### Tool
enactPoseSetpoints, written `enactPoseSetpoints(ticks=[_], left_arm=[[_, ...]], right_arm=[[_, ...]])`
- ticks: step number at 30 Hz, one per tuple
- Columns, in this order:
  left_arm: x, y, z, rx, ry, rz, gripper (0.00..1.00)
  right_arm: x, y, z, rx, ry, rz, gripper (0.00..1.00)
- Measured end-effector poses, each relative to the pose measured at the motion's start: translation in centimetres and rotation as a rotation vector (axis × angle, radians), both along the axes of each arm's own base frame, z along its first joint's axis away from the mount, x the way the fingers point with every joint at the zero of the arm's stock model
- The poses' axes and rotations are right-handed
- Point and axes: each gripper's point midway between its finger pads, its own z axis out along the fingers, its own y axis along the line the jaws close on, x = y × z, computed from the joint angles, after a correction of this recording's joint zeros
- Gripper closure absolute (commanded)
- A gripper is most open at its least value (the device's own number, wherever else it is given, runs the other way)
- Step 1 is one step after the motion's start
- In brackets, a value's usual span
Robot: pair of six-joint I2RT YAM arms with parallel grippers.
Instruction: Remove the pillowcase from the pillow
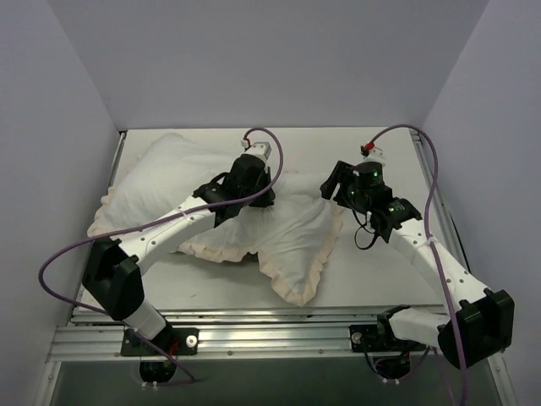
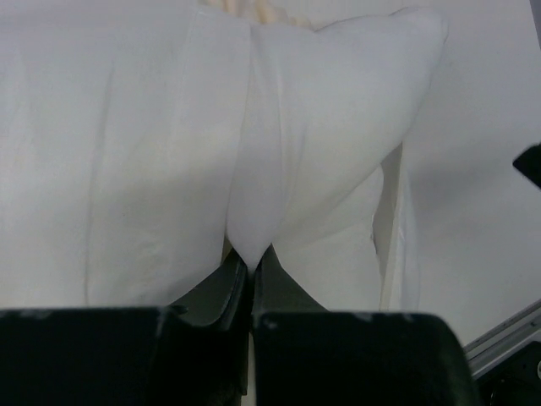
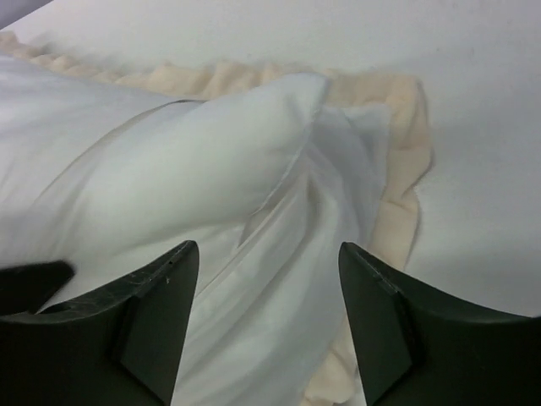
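Note:
The plump white pillow point(image 1: 161, 182) lies at the back left of the table. The pillowcase point(image 1: 296, 241) spreads from it toward the middle, white reverse side up, with its cream frill point(image 1: 296, 292) along the near edge. My left gripper point(image 1: 258, 190) is over the middle of the bedding. In the left wrist view it point(image 2: 251, 262) is shut on a pinched fold of the smooth white pillow point(image 2: 338, 127). My right gripper point(image 1: 336, 188) hangs open at the pillowcase's right end. Its jaws point(image 3: 269, 254) stand wide over thin pillowcase fabric point(image 3: 287, 321), beside a pillow corner point(image 3: 194, 169) and frill point(image 3: 406, 178).
Grey walls close in the table on the left, back and right. An aluminium rail point(image 1: 254, 326) with both arm bases runs along the near edge. Purple cables point(image 1: 435, 182) loop over each arm. Bare white tabletop point(image 1: 372, 271) shows at the right front.

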Motion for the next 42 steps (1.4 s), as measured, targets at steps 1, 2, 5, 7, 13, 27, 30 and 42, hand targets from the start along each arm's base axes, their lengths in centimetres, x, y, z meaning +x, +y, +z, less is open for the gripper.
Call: enactPoseSetpoints(ticks=[1,2,5,7,13,27,30,42], left_arm=[[0.5,-0.4,-0.3,-0.003,0.007,0.006,0.98],[0.9,-0.8,-0.4,-0.007,0.011,0.01,0.98],[2.0,-1.9,-1.0,-0.016,0.024,0.022,0.98],[2.7,-2.4,-1.5,-0.017,0.033,0.029,0.98],[3.8,-3.3,-2.0,-0.029,0.042,0.043,0.98],[4.2,-3.0,-1.9,-0.032,0.042,0.059,0.98],[4.4,-2.7,-1.9,-0.039,0.053,0.061,0.98],[7.8,1.3,1.5,-0.157,0.045,0.216,0.98]], right_arm=[[-0.3,0.6,0.7,0.0,-0.013,0.003,0.34],[-0.7,1.5,1.2,-0.003,-0.023,0.011,0.32],[-1.7,3.5,1.6,-0.004,-0.022,0.036,0.3],[-2.3,4.3,1.3,-0.012,-0.006,0.04,0.29],[-3.3,6.8,-0.7,-0.048,0.054,0.055,0.28],[-4.6,10.0,-3.2,-0.082,0.112,0.081,0.53],[-5.6,9.4,-4.1,-0.071,0.12,0.077,0.75],[-11.3,6.3,-7.9,-0.025,0.187,0.122,1.0]])
